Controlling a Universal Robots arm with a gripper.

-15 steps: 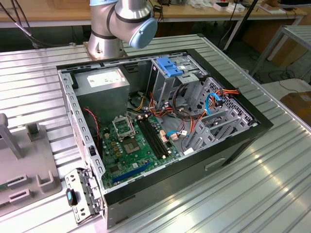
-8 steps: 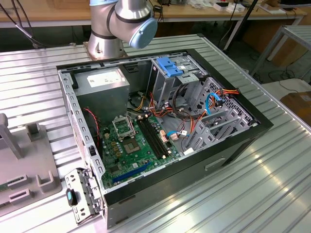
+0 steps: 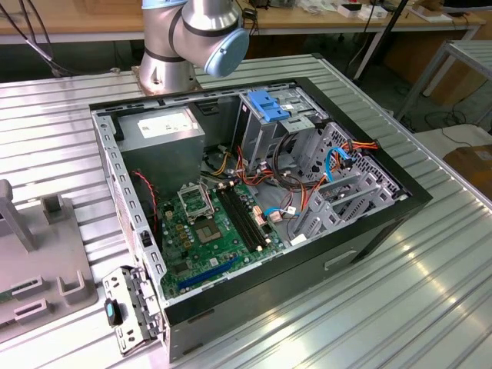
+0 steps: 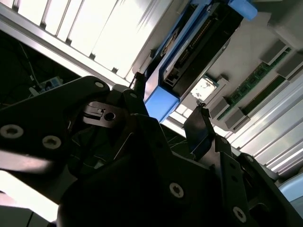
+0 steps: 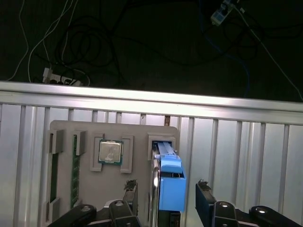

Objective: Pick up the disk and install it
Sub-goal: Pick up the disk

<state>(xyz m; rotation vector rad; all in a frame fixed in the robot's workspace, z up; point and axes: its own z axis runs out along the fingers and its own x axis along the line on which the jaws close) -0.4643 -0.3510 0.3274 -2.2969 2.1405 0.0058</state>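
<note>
The disk stands on edge in a slot of a grey holder tray, its bright blue carrier rail facing the camera. In the second wrist view the disk shows its dark body with the blue rail running along it. My gripper is open and straddles the disk. One of its dark fingers stands on each side, with a small gap to the rail. The same gripper flanks the rail's end. Nothing is held.
The holder tray also carries a processor chip and memory sticks. In the exterior view the open computer case lies on the ribbed metal table, with a drive cage and blue latch at its far side. The arm's base stands behind it.
</note>
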